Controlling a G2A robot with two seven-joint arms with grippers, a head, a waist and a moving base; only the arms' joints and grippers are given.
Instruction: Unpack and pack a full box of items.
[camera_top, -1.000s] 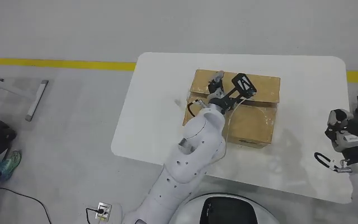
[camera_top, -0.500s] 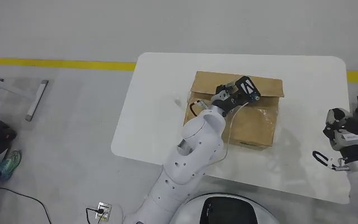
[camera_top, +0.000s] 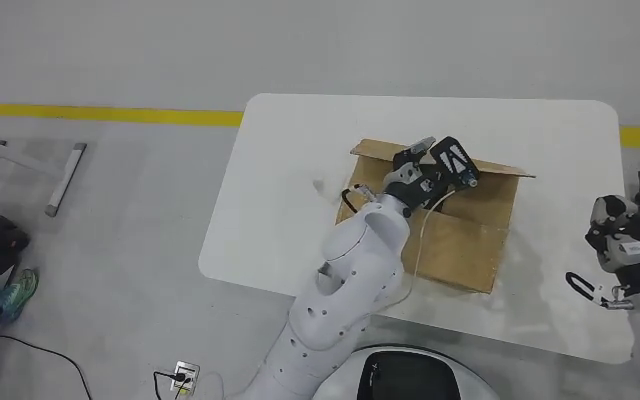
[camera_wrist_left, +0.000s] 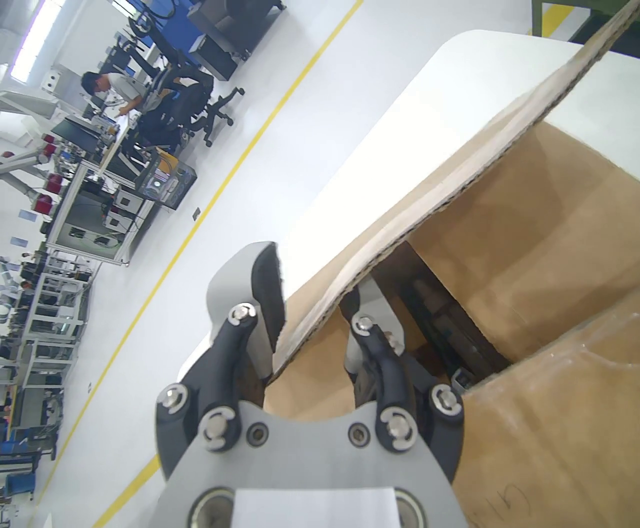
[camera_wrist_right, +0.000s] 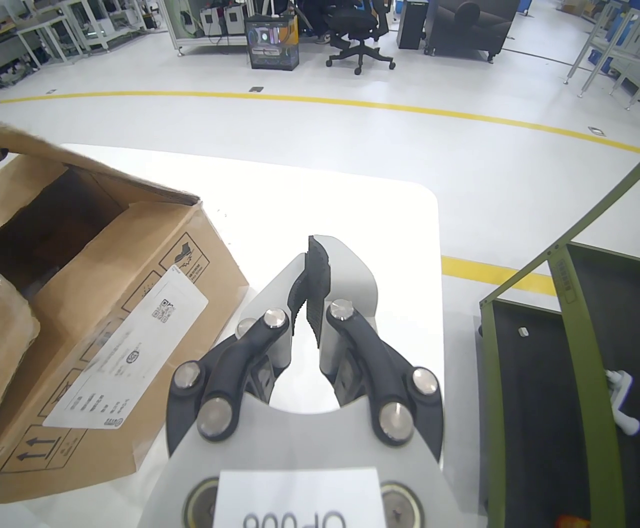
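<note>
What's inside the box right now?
Under the raised flap the box shows a dark cavity with some dark item, unclear what. The near flap covers the rest.

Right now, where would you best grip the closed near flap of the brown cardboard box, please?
Probably the near flap's free long edge at the opening, coming from above: the left gripper holds the far flap raised, so a finger can slip beneath.

Top camera: above the arms, looking straight down, far off, box (camera_top: 460, 250) mid-frame on the tabletop (camera_top: 290, 180). Left wrist camera: right at the box's open top, looking past the left hand (camera_wrist_left: 315, 295) inside. Right wrist camera: off beside the box, behind the right hand (camera_wrist_right: 307, 285), facing its labelled end. All three share the box.
</note>
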